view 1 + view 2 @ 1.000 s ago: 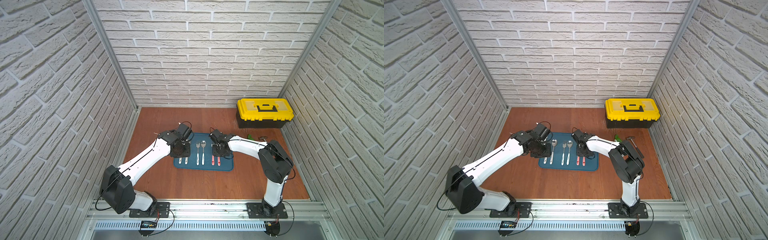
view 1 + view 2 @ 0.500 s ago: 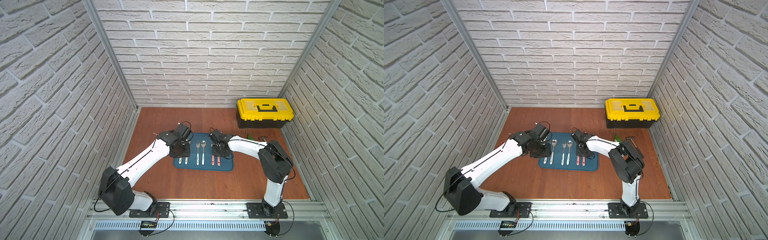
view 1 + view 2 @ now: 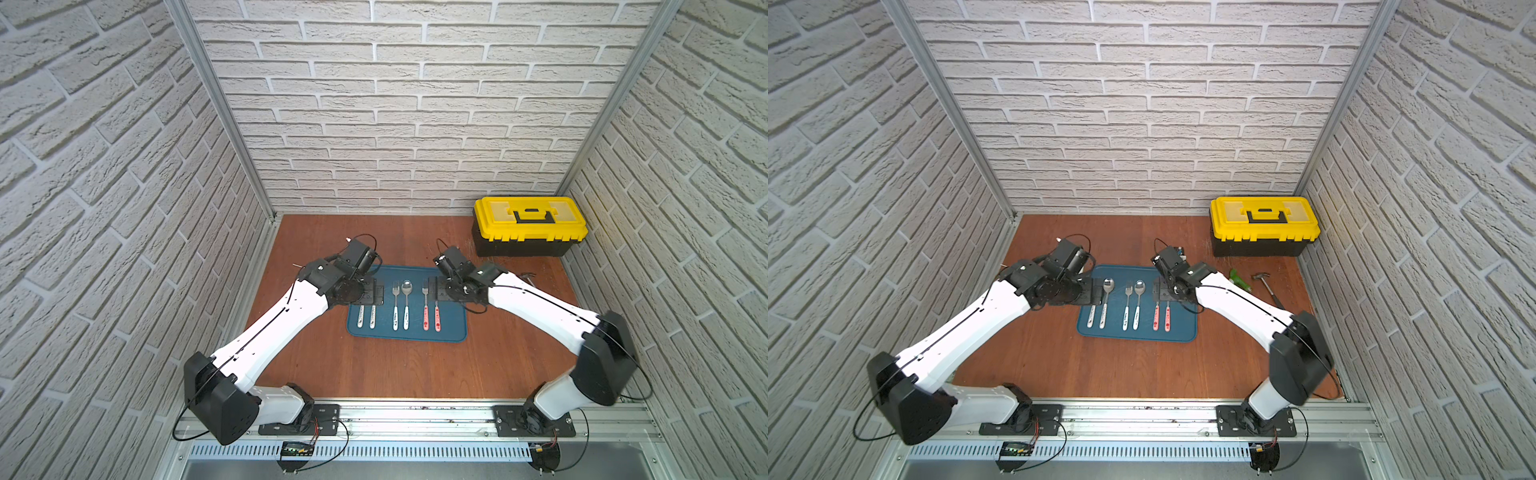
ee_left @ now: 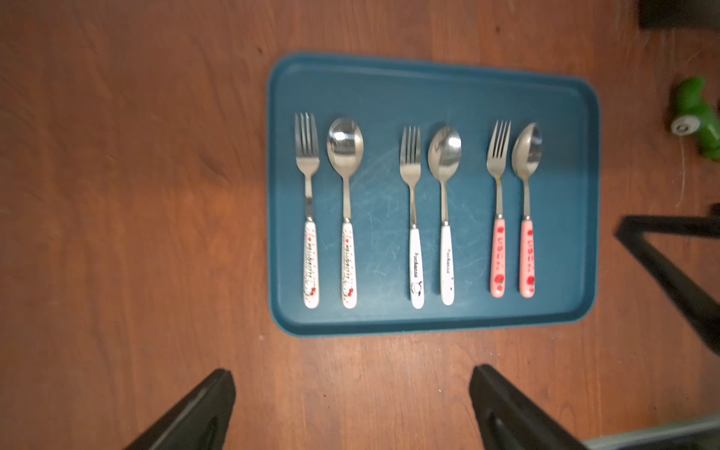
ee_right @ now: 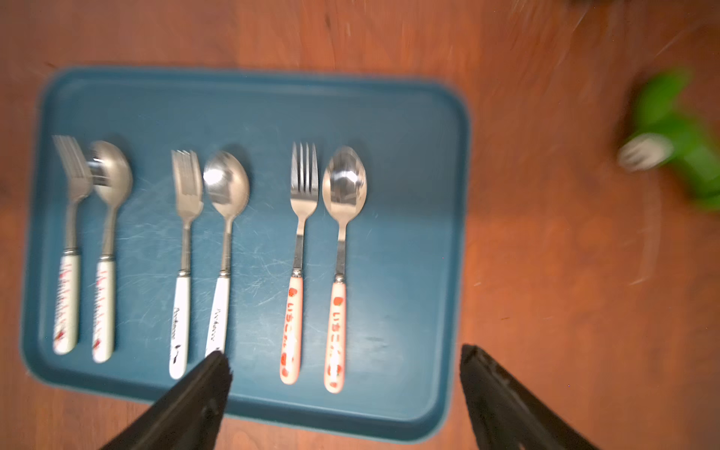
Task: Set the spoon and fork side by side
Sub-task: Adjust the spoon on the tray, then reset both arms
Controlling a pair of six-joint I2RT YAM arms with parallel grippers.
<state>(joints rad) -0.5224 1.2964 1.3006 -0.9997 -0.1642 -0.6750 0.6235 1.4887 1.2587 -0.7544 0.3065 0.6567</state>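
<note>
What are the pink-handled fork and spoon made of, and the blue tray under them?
Pink-handled fork and spoon: the heads look like polished steel, mirroring the light; the handles look like glossy ceramic or plastic, I cannot tell which. Blue tray: probably matte plastic, with pale scratches on its floor.

You're working in a robotics lab test cell, not a real room. The white brick walls (image 3: 395, 104) are printed panels on three sides, joined by bare aluminium posts (image 3: 220, 112). The left arm (image 3: 270, 328) and right arm (image 3: 540, 307) are bolted to a metal rail (image 3: 415, 417) along the near edge, with loose cables and a small circuit board (image 3: 296, 449) below it. On the wooden tabletop (image 3: 395, 374), the props look staged: a yellow toolbox (image 3: 530, 226) far right, a hammer (image 3: 1268, 286), and cutlery (image 3: 395, 318) on a blue tray (image 3: 453, 334).
</note>
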